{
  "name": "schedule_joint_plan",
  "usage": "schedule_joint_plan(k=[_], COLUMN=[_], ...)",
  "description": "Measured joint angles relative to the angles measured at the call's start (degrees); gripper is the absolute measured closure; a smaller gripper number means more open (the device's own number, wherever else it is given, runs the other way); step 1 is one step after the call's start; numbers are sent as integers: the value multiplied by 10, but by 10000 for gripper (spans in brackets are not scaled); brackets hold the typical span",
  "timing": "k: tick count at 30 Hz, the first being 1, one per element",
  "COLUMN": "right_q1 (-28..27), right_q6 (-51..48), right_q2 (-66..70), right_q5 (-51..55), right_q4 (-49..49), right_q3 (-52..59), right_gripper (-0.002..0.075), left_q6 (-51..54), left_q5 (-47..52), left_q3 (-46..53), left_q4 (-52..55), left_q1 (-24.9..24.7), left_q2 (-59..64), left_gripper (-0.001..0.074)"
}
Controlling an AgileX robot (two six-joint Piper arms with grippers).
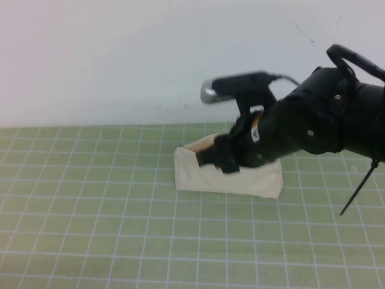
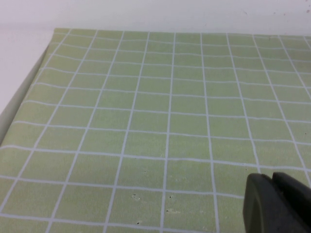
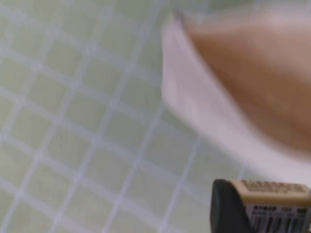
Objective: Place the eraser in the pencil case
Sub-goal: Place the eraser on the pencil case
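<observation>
The cream pencil case (image 1: pixel 198 177) lies on the green grid mat at mid-table, its mouth open and the peach lining showing at its left end. My right gripper (image 1: pixel 212 159) hovers over that open left end, shut on the eraser. In the right wrist view the tan eraser (image 3: pixel 272 204) with its white barcode label sits against a black finger (image 3: pixel 224 208), just short of the pouch's open mouth (image 3: pixel 252 77). My left gripper (image 2: pixel 274 204) shows only in the left wrist view, shut and empty, low over bare mat. The left arm is out of the high view.
The green grid mat (image 1: pixel 90 229) covers the table up to a white wall behind. Its left edge and the white table border (image 2: pixel 19 82) show in the left wrist view. The right arm's bulk hangs over the pouch's right side, and a black cable dangles over bare mat farther right.
</observation>
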Motion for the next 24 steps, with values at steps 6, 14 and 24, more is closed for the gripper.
schedule_joint_plan(k=[6, 14, 24], right_q1=[-14, -60, -62], right_q6=[43, 78, 81], right_q2=[18, 80, 83], right_q5=[-126, -186, -211], right_q4=[-57, -64, -72], right_q3=[0, 0, 3], right_gripper=[419, 420, 271], left_q6=[0, 0, 0], left_q5=[0, 0, 0], left_q3=[0, 0, 0], left_q4=[0, 0, 0], left_q1=[0, 0, 0], left_q2=[0, 0, 0], left_gripper=[736, 736, 736])
